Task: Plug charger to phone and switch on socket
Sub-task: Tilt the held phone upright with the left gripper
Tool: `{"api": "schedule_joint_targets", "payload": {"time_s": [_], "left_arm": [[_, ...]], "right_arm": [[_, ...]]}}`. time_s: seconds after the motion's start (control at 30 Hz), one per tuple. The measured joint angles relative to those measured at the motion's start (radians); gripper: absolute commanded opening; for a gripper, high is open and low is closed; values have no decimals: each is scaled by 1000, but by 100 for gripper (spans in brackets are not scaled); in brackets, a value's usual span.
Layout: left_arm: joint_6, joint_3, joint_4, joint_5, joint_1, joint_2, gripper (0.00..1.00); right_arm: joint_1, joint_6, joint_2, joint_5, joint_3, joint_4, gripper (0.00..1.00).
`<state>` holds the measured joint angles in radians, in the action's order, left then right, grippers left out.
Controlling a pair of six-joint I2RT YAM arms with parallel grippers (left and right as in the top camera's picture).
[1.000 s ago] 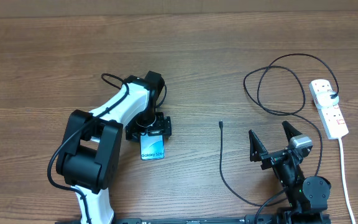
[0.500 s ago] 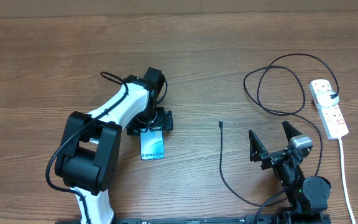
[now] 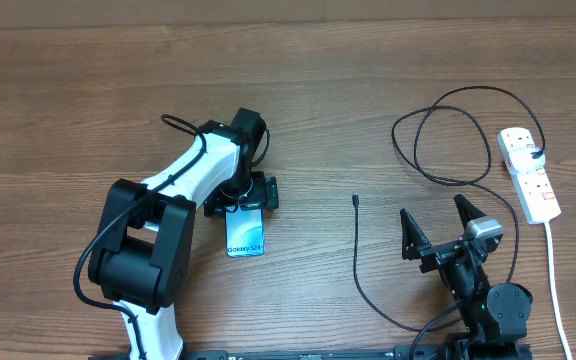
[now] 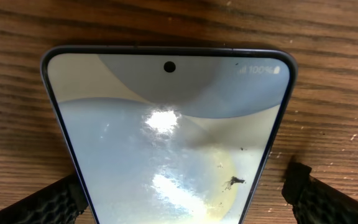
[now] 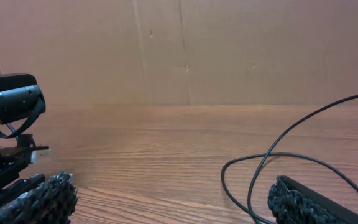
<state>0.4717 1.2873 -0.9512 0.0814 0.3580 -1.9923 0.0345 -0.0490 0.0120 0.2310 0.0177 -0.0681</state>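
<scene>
Overhead, my left gripper point(image 3: 241, 205) hangs over the top end of the phone point(image 3: 247, 238), left of centre. Its fingers are spread wide to either side of the phone; the left wrist view shows the pads flanking it, not clamped on. The right gripper point(image 3: 436, 222) sits lower right, also spread and empty. The charger point(image 3: 357, 255) loops across the right half, its tip lying free between phone and right gripper. The socket point(image 3: 529, 175) lies at the right edge with a plug in it; I can't read its switches. Plugging and switching both look undone to me.
</scene>
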Motion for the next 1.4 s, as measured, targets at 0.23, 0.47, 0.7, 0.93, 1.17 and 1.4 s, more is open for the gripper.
{"api": "schedule_joint_targets", "payload": {"time_s": [0.23, 0.47, 0.7, 0.93, 1.17, 1.4], "left_arm": [[0, 1, -2, -7, 9, 0, 100], [1, 0, 8, -21, 15, 0, 99], [8, 0, 20, -35, 16, 0, 99], [6, 3, 12, -39, 15, 0, 93], [4, -14, 17, -33, 16, 5, 99], [-3, -48, 37, -43, 21, 27, 89]], "right_arm": [[0, 0, 0, 0, 0, 0, 100], [0, 0, 0, 0, 0, 0, 100], [0, 0, 0, 0, 0, 0, 100], [0, 0, 0, 0, 0, 0, 100], [0, 0, 0, 0, 0, 0, 100], [0, 0, 0, 1, 0, 0, 100]]}}
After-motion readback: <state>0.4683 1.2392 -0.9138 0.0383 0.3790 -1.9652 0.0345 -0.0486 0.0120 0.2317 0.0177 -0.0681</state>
